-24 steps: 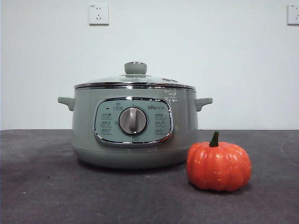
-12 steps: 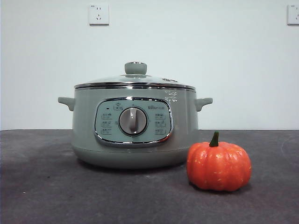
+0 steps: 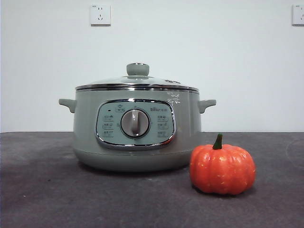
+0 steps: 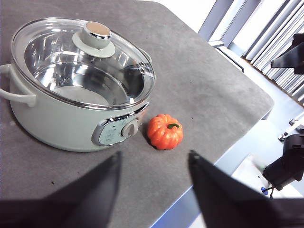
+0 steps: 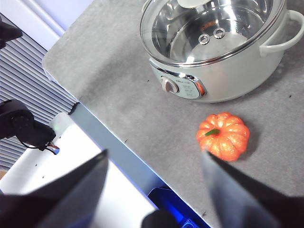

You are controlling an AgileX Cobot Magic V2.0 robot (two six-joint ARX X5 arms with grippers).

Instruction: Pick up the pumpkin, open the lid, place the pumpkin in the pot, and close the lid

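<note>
The sage-green pot (image 3: 137,128) stands on the grey table with its glass lid (image 3: 137,80) closed on it. The orange pumpkin (image 3: 222,167) sits upright on the table just in front of the pot, to its right. In the left wrist view the pot (image 4: 71,114), lid (image 4: 83,57) and pumpkin (image 4: 165,131) lie well away from my open, empty left gripper (image 4: 153,164). In the right wrist view the pot (image 5: 223,71), lid (image 5: 211,28) and pumpkin (image 5: 223,135) lie below my open, empty right gripper (image 5: 154,164). No gripper shows in the front view.
The table's front edge (image 5: 109,137) is close to the pumpkin. A white wall with sockets (image 3: 100,14) stands behind the pot. Window blinds (image 4: 280,42) and dark equipment (image 4: 289,164) lie beyond the table edge.
</note>
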